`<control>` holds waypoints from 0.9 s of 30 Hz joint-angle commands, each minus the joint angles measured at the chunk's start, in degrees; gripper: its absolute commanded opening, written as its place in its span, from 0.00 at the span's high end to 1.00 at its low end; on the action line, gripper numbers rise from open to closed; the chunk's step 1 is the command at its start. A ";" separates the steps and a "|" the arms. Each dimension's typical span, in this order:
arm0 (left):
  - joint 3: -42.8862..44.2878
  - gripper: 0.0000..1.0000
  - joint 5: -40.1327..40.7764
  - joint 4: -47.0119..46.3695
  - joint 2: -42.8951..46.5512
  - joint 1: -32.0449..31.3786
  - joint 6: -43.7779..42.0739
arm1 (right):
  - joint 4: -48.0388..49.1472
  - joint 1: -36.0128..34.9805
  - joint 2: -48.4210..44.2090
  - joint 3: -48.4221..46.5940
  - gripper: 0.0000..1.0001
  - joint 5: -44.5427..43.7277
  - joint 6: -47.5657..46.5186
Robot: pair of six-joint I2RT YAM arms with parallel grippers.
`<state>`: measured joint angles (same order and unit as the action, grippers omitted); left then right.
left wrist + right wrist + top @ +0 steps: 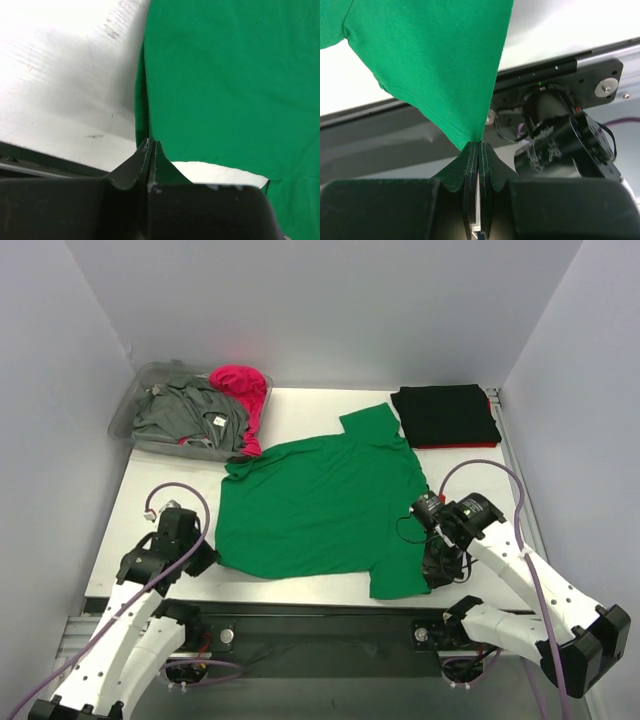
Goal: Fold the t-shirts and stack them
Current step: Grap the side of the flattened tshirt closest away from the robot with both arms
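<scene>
The bright green t-shirt (pixel 320 505) lies spread flat in the middle of the table. My left gripper (pixel 205 558) is shut on its near left hem corner; in the left wrist view the jaws (pixel 150 143) meet on the cloth edge (pixel 225 75). My right gripper (pixel 435 570) is shut on the shirt's near right corner, and in the right wrist view (pixel 479 143) the cloth (pixel 435 60) hangs taut from the tips. The black t-shirt (pixel 445 415) lies folded at the back right. The grey t-shirt (pixel 185 412) and the magenta pink t-shirt (pixel 243 385) lie crumpled in the bin.
The clear plastic bin (pixel 124 412) stands at the back left corner. A black rail (pixel 320 625) runs along the table's near edge. The right arm's base motor (pixel 560 140) is close under my right gripper. Walls close in the back and both sides.
</scene>
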<state>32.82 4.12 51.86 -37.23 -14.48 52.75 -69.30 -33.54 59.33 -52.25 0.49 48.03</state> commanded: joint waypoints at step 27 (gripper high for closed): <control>9.19 1.00 -9.29 -10.98 -22.00 10.87 -9.59 | 3.11 20.09 24.23 -28.59 1.00 1.27 -19.99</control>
<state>38.68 -0.73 46.39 -58.41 -6.42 47.57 -66.46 -14.00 80.09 -76.25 0.86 31.20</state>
